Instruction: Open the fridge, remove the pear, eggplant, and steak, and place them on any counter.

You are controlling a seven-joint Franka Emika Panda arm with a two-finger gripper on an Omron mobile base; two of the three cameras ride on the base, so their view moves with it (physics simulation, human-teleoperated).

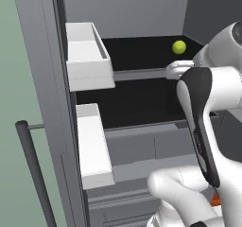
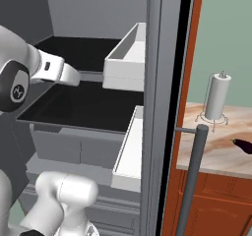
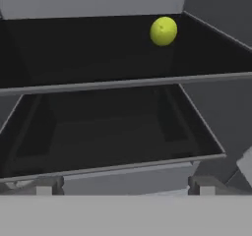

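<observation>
**A:** One pear in the left base view, at 1 o'clock, on the upper shelf of the open fridge, toward the back right. Two white door bins hang on the door at 10 and 8 o'clock. Arm reaches in at 3 o'clock; the hand is partly hidden behind the arm there.

**B:** Right base view?

**A:** One eggplant already on the counter at 4 o'clock, well apart from one paper towel holder at 2 o'clock. Two dark shelves, lower shelf bare as far as I can see. Pear is hidden here. Steak: none that I can find.

**B:** Hand view?

**A:** One pear at 1 o'clock on the upper shelf, near the back wall. Two fingertips at the bottom edge, far apart: jaws fully open, holding nothing.

**B:** Step in hand?

**A:** My read: going for the pear. Hand is lined up with the gap between the shelves, so raise it above the upper shelf's front lip first, then shift toward 1 o'clock and go deep. Round fruit rolls, so centre the jaws on it before closing, and keep clear of the right wall.

**B:** Count?

**A:** One pear, one eggplant, zero steaks visible, two shelves, four bins.
</observation>
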